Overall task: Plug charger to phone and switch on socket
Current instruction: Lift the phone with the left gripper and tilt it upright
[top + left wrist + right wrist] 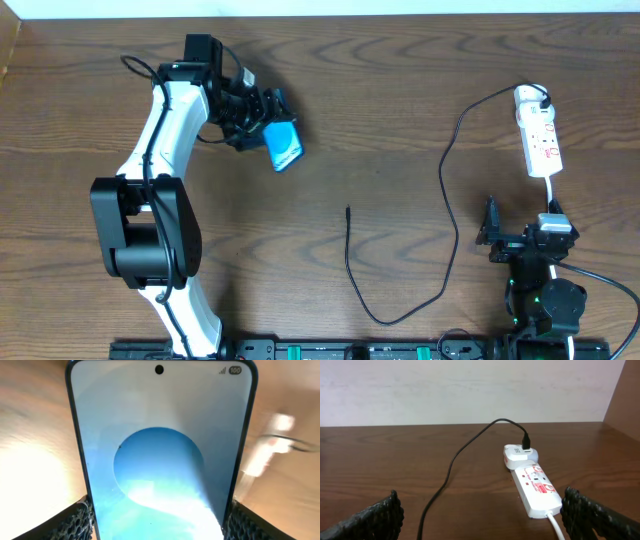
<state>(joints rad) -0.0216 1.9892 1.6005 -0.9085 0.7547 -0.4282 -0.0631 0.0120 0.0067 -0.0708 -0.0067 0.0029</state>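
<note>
My left gripper (262, 128) is shut on the phone (283, 145), holding it by its two long edges at the table's far left. In the left wrist view the phone's blue screen (160, 455) fills the frame between my textured fingers (75, 522). The charger's black cable (445, 190) loops across the table, its free connector tip (347, 210) lying near the middle. Its other end (526, 441) is plugged into a white adapter on the socket (538, 135). My right gripper (505, 240) stands open near the front right, a short way before the socket (536, 487).
The socket's white cord (555, 527) runs back toward my right arm's base (548, 300). My left arm (160, 170) stretches along the table's left side. A pale wall (470, 390) rises behind the table's far edge.
</note>
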